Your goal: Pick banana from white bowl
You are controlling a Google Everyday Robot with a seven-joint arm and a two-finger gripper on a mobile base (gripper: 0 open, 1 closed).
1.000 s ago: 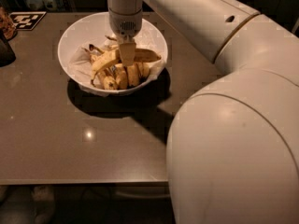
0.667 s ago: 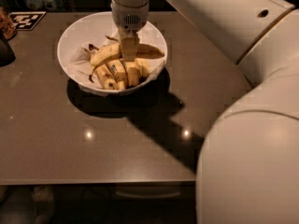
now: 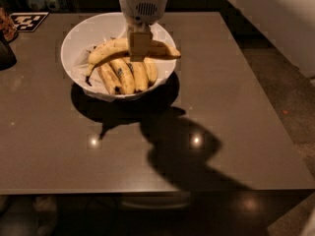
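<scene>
The white bowl (image 3: 83,36) stands on the dark table at the back left, with a crinkled white liner inside. The long curved banana (image 3: 106,50) is held up above a bunch of shorter brown-spotted bananas (image 3: 125,75) in the bowl. My gripper (image 3: 140,47) hangs at a slight tilt over the bowl's right half, its fingers closed around the middle of the long banana. The banana's ends stick out to the left and right of the gripper.
The brown table (image 3: 236,107) reaches to the right and front edges. A black-and-white marker tag (image 3: 28,20) lies at the back left corner. A dark object (image 3: 6,53) stands at the far left edge. The floor (image 3: 285,87) shows to the right.
The arm's large white body has swung out of the foreground, so the table shows. The gripper stays over the bowl, now gripping the long banana, which has been lifted off the bunch.
</scene>
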